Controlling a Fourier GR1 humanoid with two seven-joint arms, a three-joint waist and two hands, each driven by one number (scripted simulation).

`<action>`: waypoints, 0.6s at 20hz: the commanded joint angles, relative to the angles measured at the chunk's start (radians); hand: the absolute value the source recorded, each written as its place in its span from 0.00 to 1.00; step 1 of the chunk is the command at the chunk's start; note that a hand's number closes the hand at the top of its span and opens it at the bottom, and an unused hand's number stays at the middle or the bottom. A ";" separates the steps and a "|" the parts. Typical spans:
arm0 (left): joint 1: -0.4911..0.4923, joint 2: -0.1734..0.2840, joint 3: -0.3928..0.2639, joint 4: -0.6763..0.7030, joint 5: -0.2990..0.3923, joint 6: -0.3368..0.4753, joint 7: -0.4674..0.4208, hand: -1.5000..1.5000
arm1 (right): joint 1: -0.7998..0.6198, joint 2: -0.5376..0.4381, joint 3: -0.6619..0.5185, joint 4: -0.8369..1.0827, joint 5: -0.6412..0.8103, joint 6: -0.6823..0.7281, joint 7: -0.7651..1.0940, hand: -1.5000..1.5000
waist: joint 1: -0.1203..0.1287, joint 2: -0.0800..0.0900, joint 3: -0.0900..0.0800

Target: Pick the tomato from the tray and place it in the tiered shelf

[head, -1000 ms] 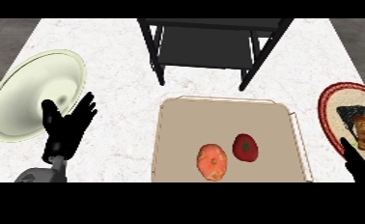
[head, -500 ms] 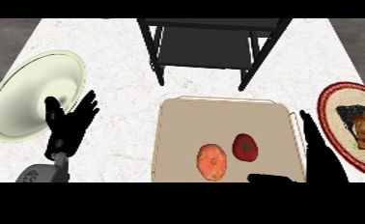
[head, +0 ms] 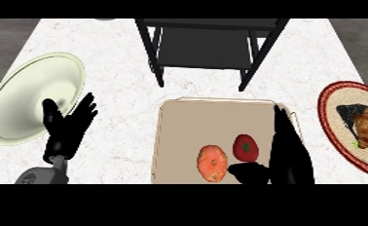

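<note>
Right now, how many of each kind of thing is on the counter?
Tomato: 1
Orange fruit: 1
Tray: 1
Tiered shelf: 1
Bowl: 1, a pale green bowl
Plate: 1, a red-rimmed plate with food on it
Total: 6

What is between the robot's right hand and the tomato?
Nothing. In the head view only bare tray shows between the right hand and the tomato.
</note>
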 commanded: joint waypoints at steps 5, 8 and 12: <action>0.018 0.017 0.032 -0.024 0.003 -0.036 0.006 0.50 | -0.036 0.060 0.015 0.052 0.084 0.056 0.186 0.00 | -0.005 -0.002 0.001; 0.053 0.024 0.033 -0.085 0.011 -0.042 0.036 0.50 | -0.022 0.060 0.036 0.097 0.102 0.008 0.185 0.00 | -0.002 -0.002 0.001; 0.000 -0.005 0.013 -0.078 -0.022 -0.003 0.079 0.50 | -0.023 0.061 0.029 0.167 0.092 -0.031 0.162 0.00 | -0.004 -0.002 0.002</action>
